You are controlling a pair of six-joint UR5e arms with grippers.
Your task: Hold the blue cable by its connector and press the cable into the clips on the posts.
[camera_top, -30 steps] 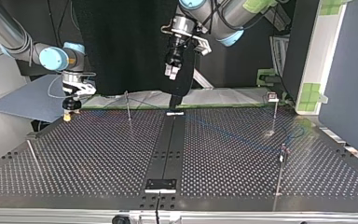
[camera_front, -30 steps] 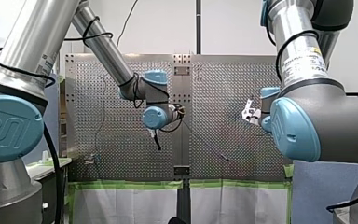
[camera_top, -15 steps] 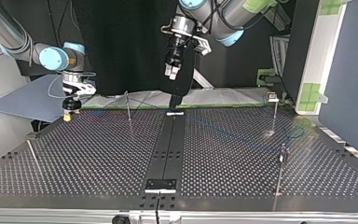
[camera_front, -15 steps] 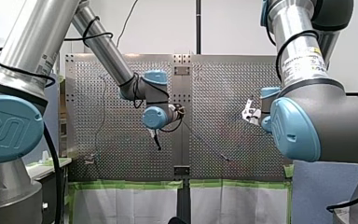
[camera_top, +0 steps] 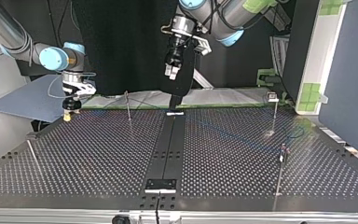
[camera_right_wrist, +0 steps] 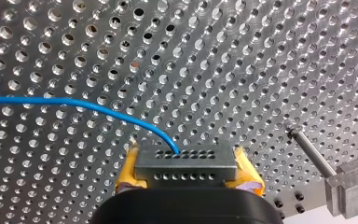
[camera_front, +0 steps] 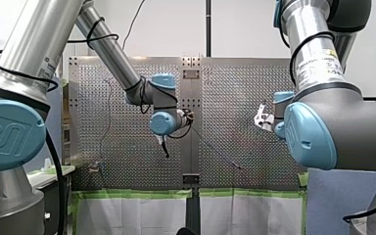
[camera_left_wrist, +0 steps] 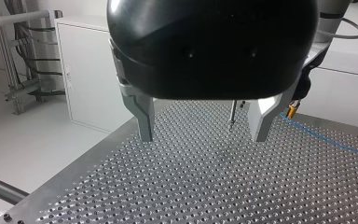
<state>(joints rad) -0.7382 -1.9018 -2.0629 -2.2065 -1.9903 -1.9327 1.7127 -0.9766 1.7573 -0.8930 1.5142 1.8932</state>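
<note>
The connector [camera_right_wrist: 186,169] sits clamped within my right end effector [camera_right_wrist: 186,161].

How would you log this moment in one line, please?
right gripper: shut on connector | blue cable: leaves connector over table | left gripper: open, empty, above table

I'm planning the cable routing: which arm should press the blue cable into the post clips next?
Right. My right hand clamps the grey perforated connector block of the thin blue cable, with a thin metal post close by. My left hand hangs open and empty above the perforated metal table.
</note>
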